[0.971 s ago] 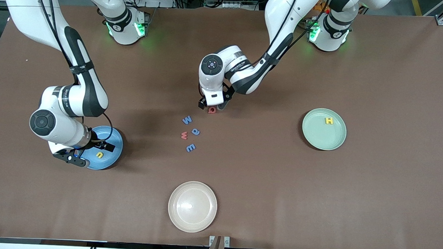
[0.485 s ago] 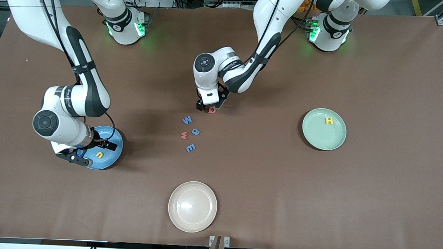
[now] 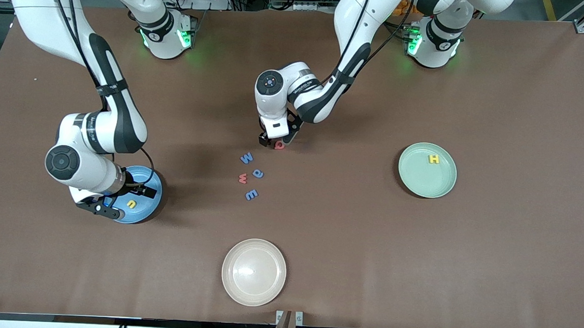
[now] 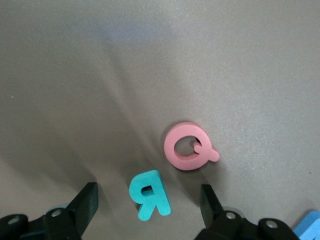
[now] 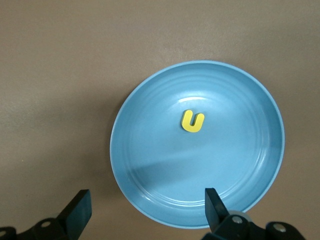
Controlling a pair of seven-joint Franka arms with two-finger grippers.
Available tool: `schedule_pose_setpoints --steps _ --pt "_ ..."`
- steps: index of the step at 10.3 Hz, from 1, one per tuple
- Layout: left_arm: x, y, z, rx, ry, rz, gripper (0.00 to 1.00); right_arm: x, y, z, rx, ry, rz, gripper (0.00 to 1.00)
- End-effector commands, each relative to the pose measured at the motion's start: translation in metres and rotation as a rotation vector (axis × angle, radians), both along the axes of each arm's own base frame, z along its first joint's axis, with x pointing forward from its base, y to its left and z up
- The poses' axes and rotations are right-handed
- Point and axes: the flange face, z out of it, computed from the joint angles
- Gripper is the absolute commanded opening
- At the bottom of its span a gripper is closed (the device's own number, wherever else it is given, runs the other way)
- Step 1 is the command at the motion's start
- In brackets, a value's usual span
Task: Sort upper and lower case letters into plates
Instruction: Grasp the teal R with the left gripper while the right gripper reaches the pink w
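Foam-light teal R (image 4: 149, 195) is lying between the left end effector's (image 4: 148, 200) open fingers; edges suit gripping. Right end effector (image 5: 145, 212) is waiting open over the blue plate (image 5: 150, 200).

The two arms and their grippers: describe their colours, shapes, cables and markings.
Both arms are glossy white with rounded segments, black bands at the joints and dark round caps on the wrists. Black cables run along each arm, and the bases glow green. The left gripper and the right gripper each have two black fingers, blocky and angular, on bolted black mounts.
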Motion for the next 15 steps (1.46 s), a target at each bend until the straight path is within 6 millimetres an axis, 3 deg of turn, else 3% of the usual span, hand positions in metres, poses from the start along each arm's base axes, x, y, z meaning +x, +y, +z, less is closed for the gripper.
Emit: schedule_pose_setpoints --steps 1,4,10,15 --pt "0.004 -0.001 -0.004 0.017 -0.033 -0.019 0.76 -0.002 0.0 0.008 -0.015 0.02 -0.002 1.0" --pt "0.004 -0.001 -0.004 0.017 -0.034 -0.021 0.53 0.0 0.0 0.015 -0.014 0.021 0.007 1.0" --pt "0.004 -0.001 -0.005 0.018 -0.033 -0.026 0.36 0.006 0.023 0.027 0.0 -0.004 0.038 1.0" --pt "0.009 0.001 -0.001 0.013 -0.035 -0.042 0.28 0.002 0.082 0.031 0.006 -0.018 0.122 1.0"
